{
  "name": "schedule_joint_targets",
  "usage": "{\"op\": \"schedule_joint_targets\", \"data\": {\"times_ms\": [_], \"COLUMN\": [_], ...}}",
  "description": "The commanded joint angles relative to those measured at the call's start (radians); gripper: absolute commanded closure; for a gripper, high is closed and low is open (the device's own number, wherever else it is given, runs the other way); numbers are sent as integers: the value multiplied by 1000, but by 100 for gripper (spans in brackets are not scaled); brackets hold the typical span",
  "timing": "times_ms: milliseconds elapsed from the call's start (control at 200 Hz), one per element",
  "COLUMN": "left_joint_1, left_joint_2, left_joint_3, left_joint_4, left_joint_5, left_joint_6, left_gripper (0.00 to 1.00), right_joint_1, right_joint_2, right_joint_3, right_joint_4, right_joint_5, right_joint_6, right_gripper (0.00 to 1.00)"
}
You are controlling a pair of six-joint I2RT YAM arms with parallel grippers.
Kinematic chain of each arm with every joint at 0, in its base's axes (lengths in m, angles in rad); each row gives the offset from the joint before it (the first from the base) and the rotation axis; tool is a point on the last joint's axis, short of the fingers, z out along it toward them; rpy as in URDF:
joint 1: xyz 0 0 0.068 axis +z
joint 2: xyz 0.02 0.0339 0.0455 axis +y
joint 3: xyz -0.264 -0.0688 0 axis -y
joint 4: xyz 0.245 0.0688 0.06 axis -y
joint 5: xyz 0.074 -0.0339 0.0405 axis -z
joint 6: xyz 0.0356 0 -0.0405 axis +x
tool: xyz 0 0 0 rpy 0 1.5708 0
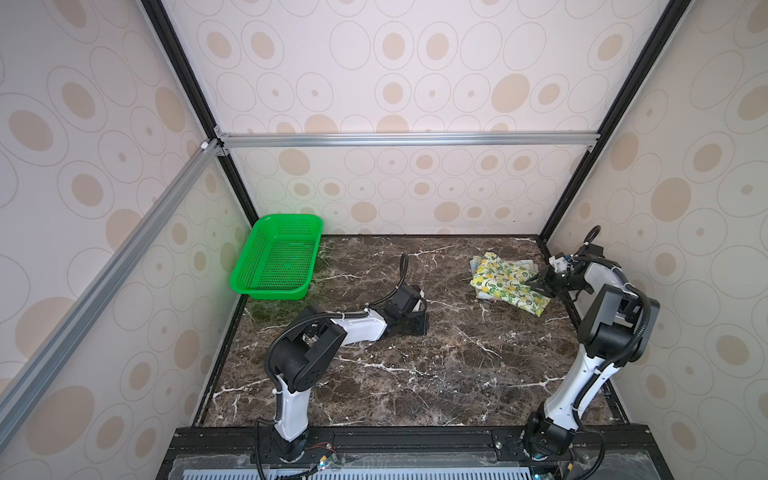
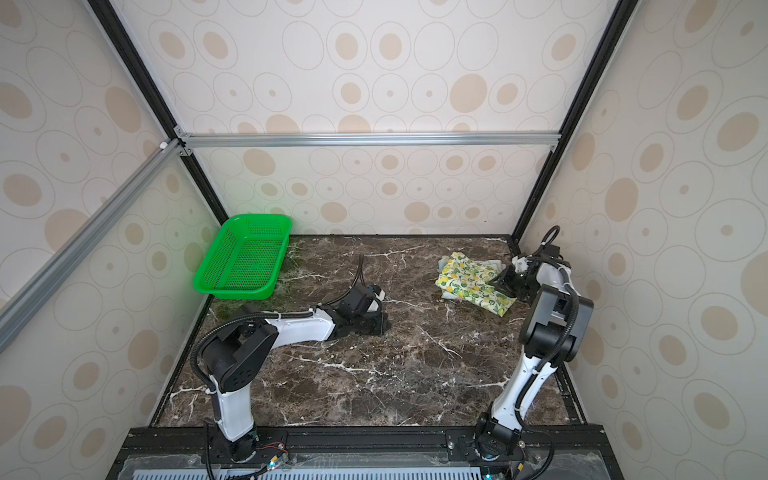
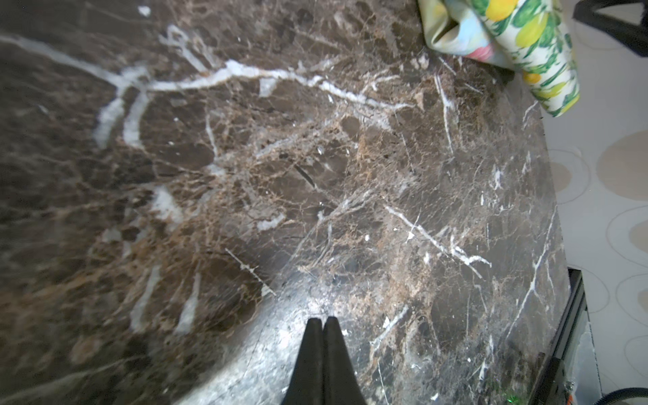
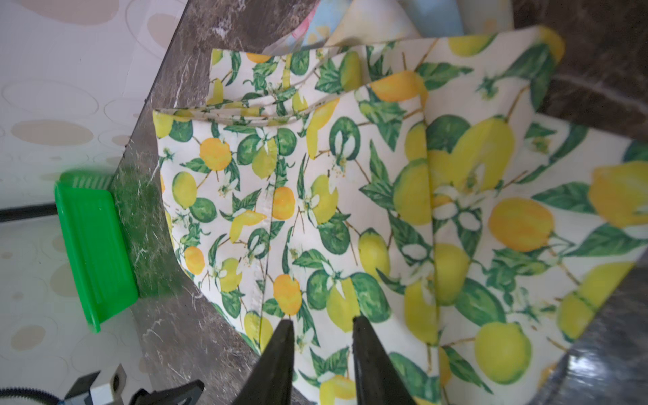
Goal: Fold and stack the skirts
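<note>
Lemon skirt: the lemon skirt [image 1: 509, 282] [image 2: 469, 282] [image 4: 315, 193] is lying folded on the dark marble table [image 1: 415, 374] toward its far right corner. It is resting on top of the other garment, and several folded edges are showing in the right wrist view.
Pastel skirt: the pastel skirt [image 1: 525, 262] [image 2: 492, 262] [image 4: 368, 24] is lying underneath. It is peeking out only along the far edge and at the near left corner of the lemon one.
Right gripper: the right gripper [image 1: 533, 284] [image 2: 498, 284] [image 4: 321, 321] is hanging over the right part of the lemon skirt, pointing left across it. Its jaws are standing apart with a narrow gap, and the lemon print is showing between the tips. Nothing is being pinched, and I cannot tell whether the tips are touching the cloth.
Left gripper: the left gripper [image 1: 419, 328] [image 2: 380, 326] [image 3: 322, 321] is lying low on bare marble near the middle of the table, well apart from the skirts. Its fingers are pressed together on nothing.
Basket: the green mesh basket [image 1: 286, 218] [image 2: 253, 218] [image 4: 94, 252] is sitting at the far left corner, well apart from both garments.
In the way: in both top views the right arm [image 1: 602, 274] is covering the stack's right edge.
</note>
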State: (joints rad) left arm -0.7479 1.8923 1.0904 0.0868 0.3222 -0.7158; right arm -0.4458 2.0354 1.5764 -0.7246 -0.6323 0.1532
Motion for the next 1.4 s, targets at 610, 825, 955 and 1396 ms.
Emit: {"op": "schedule_joint_targets", "data": {"times_ms": [610,825,955,1396], "left_joint_1": [182,201,207,211], "left_joint_2": [39,85,91,74], "left_joint_3": [2,12,14,-13], "left_joint_4": [222,260,262,270], "left_joint_5": [166,213,216,216], "left_joint_6": [-1,-20,-21,-32], "left_gripper": [100,100,100,100], "right_joint_1": [-13,-13,-13,-11], "right_joint_2": [-85,-9,12,91], "right_joint_3": [-102,-65,-45,58], "right_joint_4": [219,243,231,179], "right_joint_5": [130,163,176,211], "right_joint_6": [229,257,242,206], "right_gripper": [51,47,47,45]}}
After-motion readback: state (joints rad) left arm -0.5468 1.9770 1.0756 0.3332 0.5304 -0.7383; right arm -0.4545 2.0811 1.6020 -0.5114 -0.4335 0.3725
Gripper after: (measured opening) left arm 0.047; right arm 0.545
